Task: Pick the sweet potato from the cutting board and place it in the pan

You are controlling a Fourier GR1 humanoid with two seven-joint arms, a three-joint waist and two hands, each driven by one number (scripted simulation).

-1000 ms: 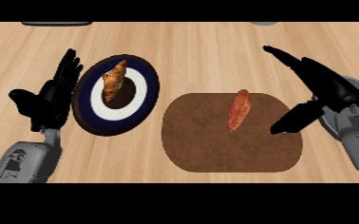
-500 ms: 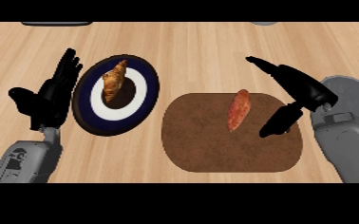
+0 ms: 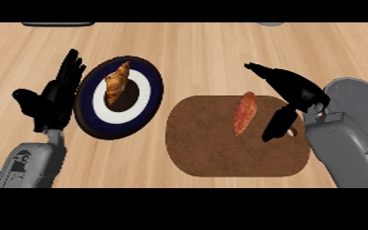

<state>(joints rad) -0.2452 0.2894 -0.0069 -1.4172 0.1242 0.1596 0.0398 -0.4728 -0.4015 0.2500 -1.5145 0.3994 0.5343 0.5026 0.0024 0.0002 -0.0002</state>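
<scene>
Right hand (image 3: 291,95) fingers spread, beside sweet potato (image 3: 244,113) (untouched) on cutting board (image 3: 208,151).

The right hand (image 3: 291,95) covered part of the cutting board's (image 3: 215,151) right edge, while two grey objects at the counter's far edge (image 3: 57,24) (image 3: 271,24) were cut off, unidentifiable
</scene>
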